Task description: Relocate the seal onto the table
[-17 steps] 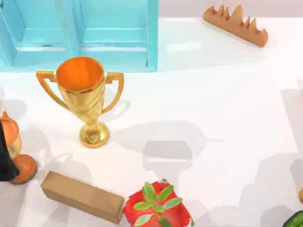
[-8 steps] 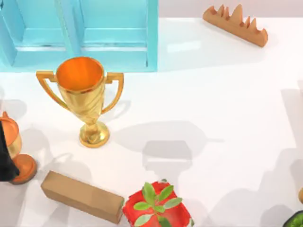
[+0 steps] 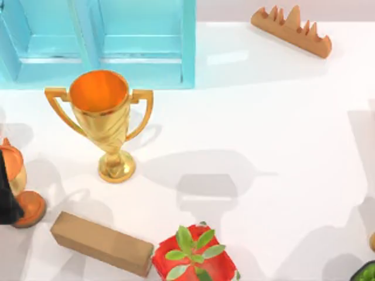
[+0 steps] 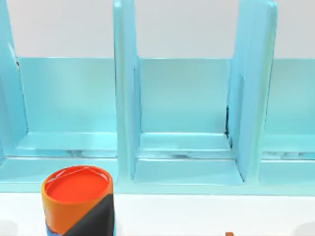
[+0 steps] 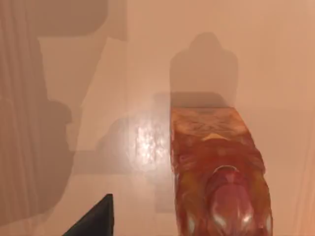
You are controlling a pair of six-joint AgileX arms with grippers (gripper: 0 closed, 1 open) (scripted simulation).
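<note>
Right gripper (image 5: 93, 223) shows a dark tip close beside the seal (image 5: 216, 172); how far it is open, and whether it holds the seal, cannot be told; the seal, tan-orange with a dark red top, is above the glossy table (image 5: 147, 59), contact unclear; in the top view, the gold trophy (image 3: 105, 120) stands at 9 o'clock from the table's middle, the cardboard box (image 3: 101, 243) at 7 o'clock, the light blue cabinet (image 3: 140, 44) at 11 o'clock; the left arm (image 3: 4, 202) is parked at 8 o'clock.
</note>
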